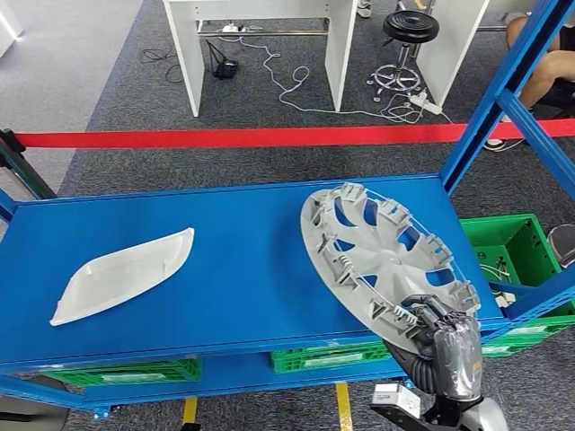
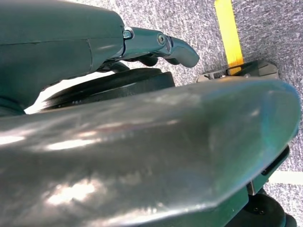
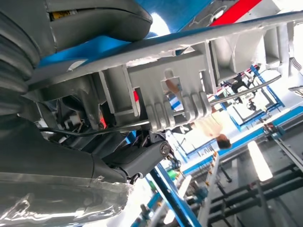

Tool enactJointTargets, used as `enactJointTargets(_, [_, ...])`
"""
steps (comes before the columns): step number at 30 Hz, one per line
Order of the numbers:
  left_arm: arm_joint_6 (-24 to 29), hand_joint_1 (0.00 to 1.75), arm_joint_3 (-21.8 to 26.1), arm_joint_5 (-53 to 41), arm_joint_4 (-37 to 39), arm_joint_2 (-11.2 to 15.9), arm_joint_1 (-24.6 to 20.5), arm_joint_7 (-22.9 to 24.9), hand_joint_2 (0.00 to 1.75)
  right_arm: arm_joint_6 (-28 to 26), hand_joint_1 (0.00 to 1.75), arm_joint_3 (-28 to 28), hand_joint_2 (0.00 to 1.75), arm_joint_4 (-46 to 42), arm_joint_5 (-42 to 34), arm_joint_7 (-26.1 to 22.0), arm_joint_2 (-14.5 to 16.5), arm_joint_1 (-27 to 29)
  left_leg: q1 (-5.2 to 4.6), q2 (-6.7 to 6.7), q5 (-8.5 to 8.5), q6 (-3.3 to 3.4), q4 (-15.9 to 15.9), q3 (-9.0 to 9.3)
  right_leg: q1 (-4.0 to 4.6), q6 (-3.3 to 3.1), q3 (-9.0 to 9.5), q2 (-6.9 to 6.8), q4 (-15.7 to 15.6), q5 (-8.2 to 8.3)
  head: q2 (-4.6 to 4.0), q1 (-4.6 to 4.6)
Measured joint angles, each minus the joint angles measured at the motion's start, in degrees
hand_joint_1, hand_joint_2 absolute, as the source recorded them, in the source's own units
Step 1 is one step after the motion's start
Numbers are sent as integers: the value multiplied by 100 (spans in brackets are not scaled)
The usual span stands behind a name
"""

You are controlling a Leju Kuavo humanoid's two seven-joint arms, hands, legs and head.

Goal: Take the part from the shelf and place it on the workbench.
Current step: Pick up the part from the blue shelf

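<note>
From the head view, one grey wheel cover [image 1: 383, 260] sits at the right end of the blue shelf [image 1: 244, 269], its near rim overhanging the front edge and tilted up, ribbed back side showing. The right hand [image 1: 434, 328] grips that near rim from below the front edge, which I judge is why the cover is tipped: it looks like the start of a lift off the shelf. One white curved trim panel [image 1: 122, 274] lies flat near the left end, well apart from the cover. Three green crates show, two [image 1: 325, 357] under the shelf and one [image 1: 508, 247] beyond its right end, and a red tape line [image 1: 237, 137] crosses the floor behind. In the left wrist view, the left hand [image 2: 157, 45] hangs beside the robot's body over grey carpet and a yellow floor stripe [image 2: 228, 33]; its fingers are stretched out and hold nothing. The right wrist view shows the cover's rim and clips [image 3: 171, 94] clamped between thumb and fingers.
</note>
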Motion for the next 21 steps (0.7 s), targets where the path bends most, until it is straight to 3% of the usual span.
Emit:
enactJointTargets(12, [35,0,2,38,0,-1,5,-137,0,1414,175,-452,175,-185,-2126,-342,505,9,1,1,-1,-1,0,0,1,-1,-1,3,0,0,1,0])
enactJointTargets(18, [292,0,-10,13,0,-7,7,-876,0,2829,175,-987,175,-329,-4290,-373,867,13,4,7,-5,-8,0,6,2,-4,0,10,0,-1,2,0])
enactJointTargets(21, [435,0,-28,-14,0,-7,6,-1127,0,3207,175,-1231,175,-382,-4826,-345,1038,44,4,11,-5,-9,0,10,3,-8,0,16,0,3,2,-1])
